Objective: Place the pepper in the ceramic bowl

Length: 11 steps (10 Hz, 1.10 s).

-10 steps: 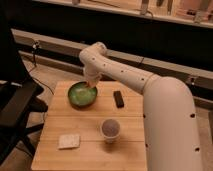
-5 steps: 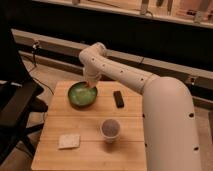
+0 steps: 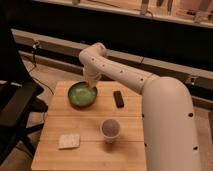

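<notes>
One gripper [image 3: 90,83] hangs over the bowl's [image 3: 82,95] far rim on the table [image 3: 90,145]; its state cannot be told.

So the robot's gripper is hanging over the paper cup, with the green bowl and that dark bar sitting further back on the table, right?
Not quite. In the camera view the gripper hangs over the green bowl, at its rear rim, not over the paper cup, which stands alone nearer the front. The dark bar does lie further back, right of the bowl.
</notes>
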Tool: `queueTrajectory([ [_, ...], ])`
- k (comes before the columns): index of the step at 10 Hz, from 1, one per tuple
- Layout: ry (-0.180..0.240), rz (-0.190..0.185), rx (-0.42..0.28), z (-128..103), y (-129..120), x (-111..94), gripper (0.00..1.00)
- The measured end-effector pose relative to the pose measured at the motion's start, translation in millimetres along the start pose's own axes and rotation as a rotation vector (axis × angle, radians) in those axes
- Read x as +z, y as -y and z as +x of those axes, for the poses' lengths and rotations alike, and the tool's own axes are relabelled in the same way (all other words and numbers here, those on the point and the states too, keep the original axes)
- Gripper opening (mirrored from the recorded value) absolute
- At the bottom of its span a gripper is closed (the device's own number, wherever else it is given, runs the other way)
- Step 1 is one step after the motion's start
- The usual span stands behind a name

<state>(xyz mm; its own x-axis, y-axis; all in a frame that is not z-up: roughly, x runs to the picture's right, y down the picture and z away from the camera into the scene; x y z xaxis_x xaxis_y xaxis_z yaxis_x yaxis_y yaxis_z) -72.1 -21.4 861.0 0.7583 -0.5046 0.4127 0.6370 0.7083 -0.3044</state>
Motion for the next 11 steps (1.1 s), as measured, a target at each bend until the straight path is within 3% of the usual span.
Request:
queueTrajectory([
  [3, 0.035, -0.012, -0.175, -30.8, 16.9, 6.6, 0.53],
  [6, 0.049, -0.020, -0.241, -36.2, 13.9, 9.9, 0.79],
  [9, 0.047, 0.001, -0.230, -35.4, 15.1, 9.1, 0.77],
  [10, 0.042, -0.006, -0.228, -32.6, 15.9, 10.2, 0.72],
  [11, 0.044, -0.016, -0.238, -34.4, 17.6, 11.2, 0.60],
])
